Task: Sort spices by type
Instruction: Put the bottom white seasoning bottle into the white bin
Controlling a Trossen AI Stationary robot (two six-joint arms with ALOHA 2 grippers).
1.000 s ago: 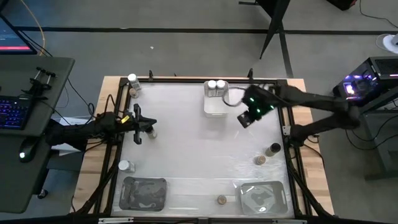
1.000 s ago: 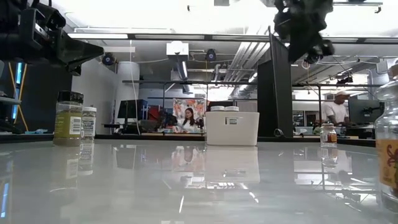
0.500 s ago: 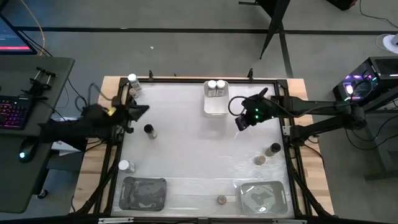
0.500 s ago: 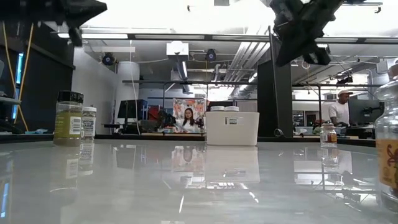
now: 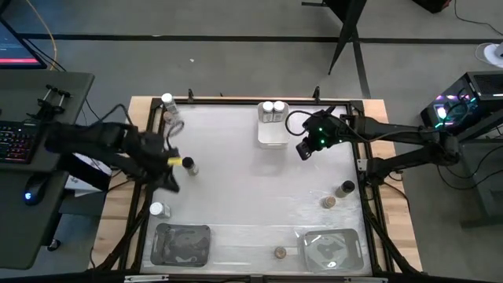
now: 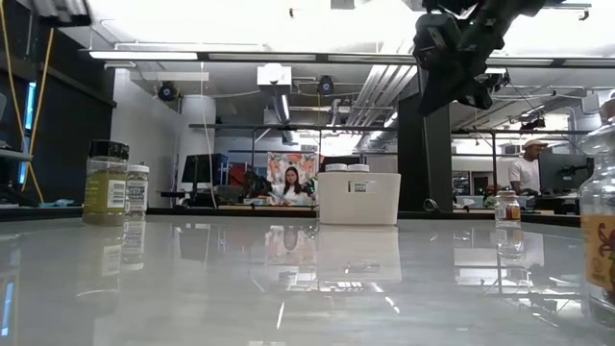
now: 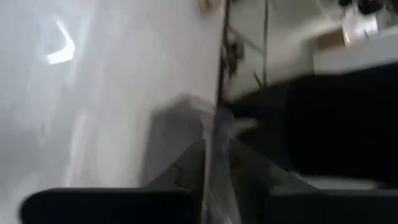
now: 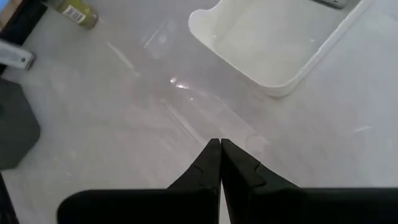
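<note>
Small round spice jars stand scattered on the white table. A black-topped jar (image 5: 189, 165) (image 6: 106, 183) stands just right of my left gripper (image 5: 171, 182), whose fingers look slightly open in the blurred left wrist view (image 7: 212, 163). A white-topped jar (image 5: 159, 210) stands nearer the near edge. Two white-topped jars (image 5: 273, 108) sit in the white tray (image 5: 271, 135). My right gripper (image 5: 303, 149) (image 8: 220, 144) hangs shut above the table, right of that tray. Three more jars (image 5: 328, 202) (image 5: 346, 189) (image 5: 280, 252) stand toward the near right.
A white-topped jar (image 5: 167, 101) and a brown-topped jar (image 5: 167, 116) stand at the far left corner. A dark grey tray and a clear tray (image 5: 181, 244) (image 5: 332, 248) lie along the near edge. A black frame (image 5: 363, 169) borders the table. People show in the room behind.
My left arm has swung first toward the far left corner, then round toward the near edge, and it now points toward the near side. My right gripper has turned at the wrist, staying right of the white tray. No jar has moved.
</note>
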